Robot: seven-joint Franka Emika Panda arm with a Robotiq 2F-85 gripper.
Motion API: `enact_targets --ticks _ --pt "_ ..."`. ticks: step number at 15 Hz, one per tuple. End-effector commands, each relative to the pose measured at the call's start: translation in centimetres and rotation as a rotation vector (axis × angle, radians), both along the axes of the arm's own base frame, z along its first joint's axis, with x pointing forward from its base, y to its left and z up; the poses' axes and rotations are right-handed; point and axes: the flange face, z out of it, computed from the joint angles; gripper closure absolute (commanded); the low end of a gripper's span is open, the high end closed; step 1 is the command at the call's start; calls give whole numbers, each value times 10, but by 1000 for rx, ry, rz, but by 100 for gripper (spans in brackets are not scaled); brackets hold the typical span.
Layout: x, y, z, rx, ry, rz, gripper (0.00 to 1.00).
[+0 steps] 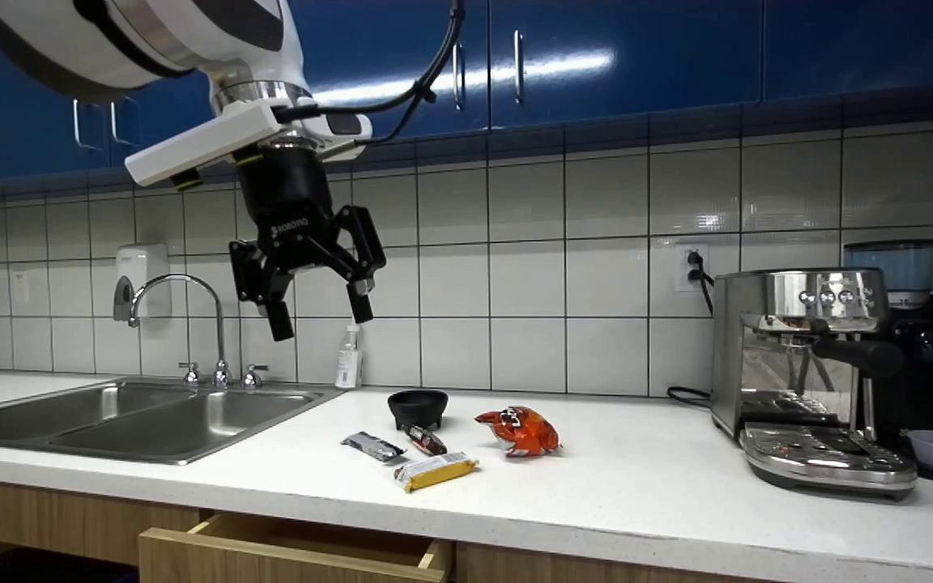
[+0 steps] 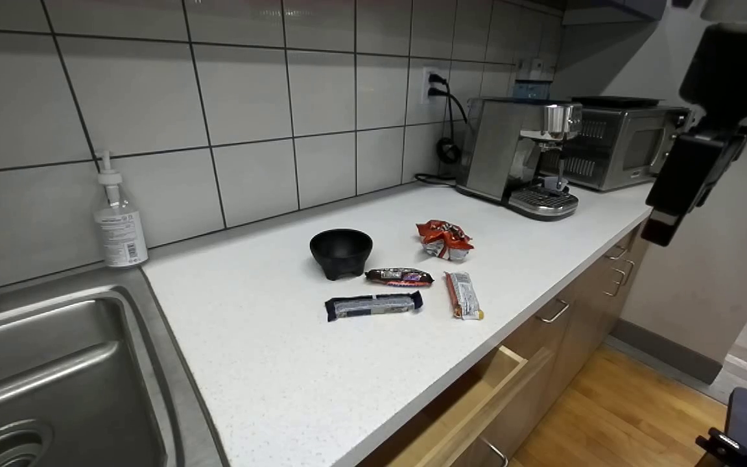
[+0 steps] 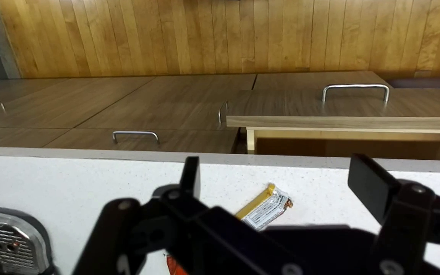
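Black robot gripper (image 3: 277, 175), jaws spread wide, hangs well above a white counter (image 3: 90, 187), where a yellow-wrapped bar (image 3: 264, 208) lies near a black bowl (image 1: 418, 411) and a crumpled orange packet (image 1: 525, 432).

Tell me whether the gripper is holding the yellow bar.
No, the gripper hangs open in the air, while the yellow bar lies on the counter.

In the wrist view, the gripper (image 3: 277, 177) hides one end of the yellow-wrapped bar (image 3: 264, 208); we see only a scrap of the orange bag (image 3: 175, 266); the edges crop the espresso machine (image 3: 10, 240). In an exterior view, we find the drawer (image 1: 280, 559) cut off below and cannot read the small print on the silver wrapper (image 1: 373, 447).
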Motion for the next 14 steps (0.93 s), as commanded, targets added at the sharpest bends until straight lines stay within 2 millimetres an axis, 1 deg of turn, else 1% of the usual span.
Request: enact_targets --ticks 1,5,9,11,14 --pt "12 16 -8 8 -37 59 0" --pt "22 32 -22 28 -45 100 0" --pt "30 45 -45 51 -17 123 0" --pt "32 54 -56 64 6 132 0" --pt "35 73 -71 90 30 145 0"
